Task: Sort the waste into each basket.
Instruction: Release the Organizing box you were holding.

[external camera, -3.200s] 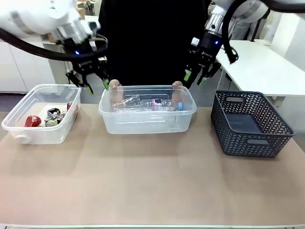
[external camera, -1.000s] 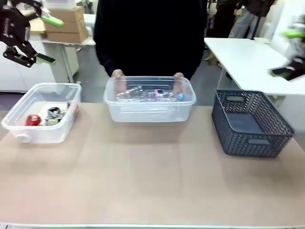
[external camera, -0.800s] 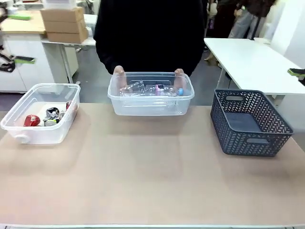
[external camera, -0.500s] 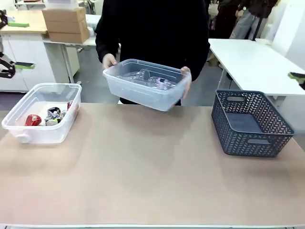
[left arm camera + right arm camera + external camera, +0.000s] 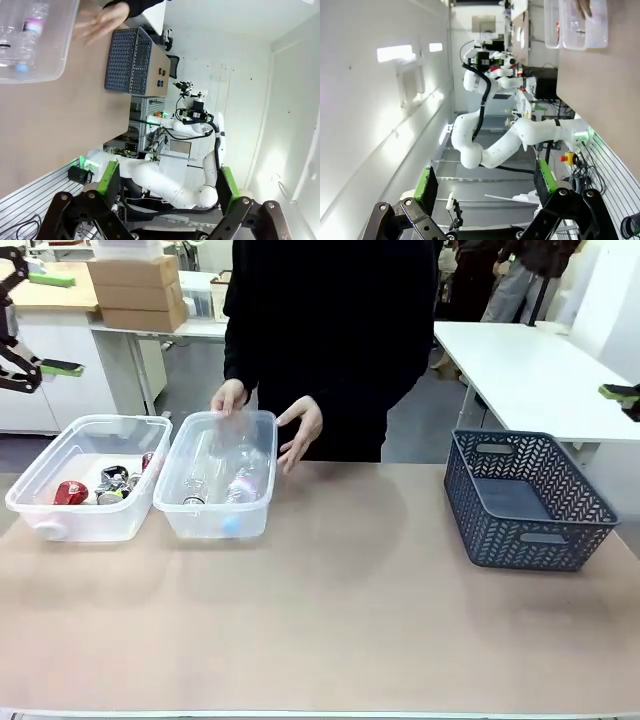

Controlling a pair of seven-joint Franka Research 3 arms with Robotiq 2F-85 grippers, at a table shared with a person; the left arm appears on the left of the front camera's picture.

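Your left hand [image 5: 165,187] stood wide open and held nothing, raised off at the table's [image 5: 330,610] left edge; your right hand [image 5: 482,187] was equally wide and empty, off to the right. On the table, the tub of clear bottles [image 5: 215,480] sat just beside the tub of crushed cans [image 5: 85,480], long sides next to each other. One of the person's hands [image 5: 228,397] rested at the bottle tub's far rim, the other was open just off its right side. A dark slotted basket [image 5: 525,500] stood well apart at the right.
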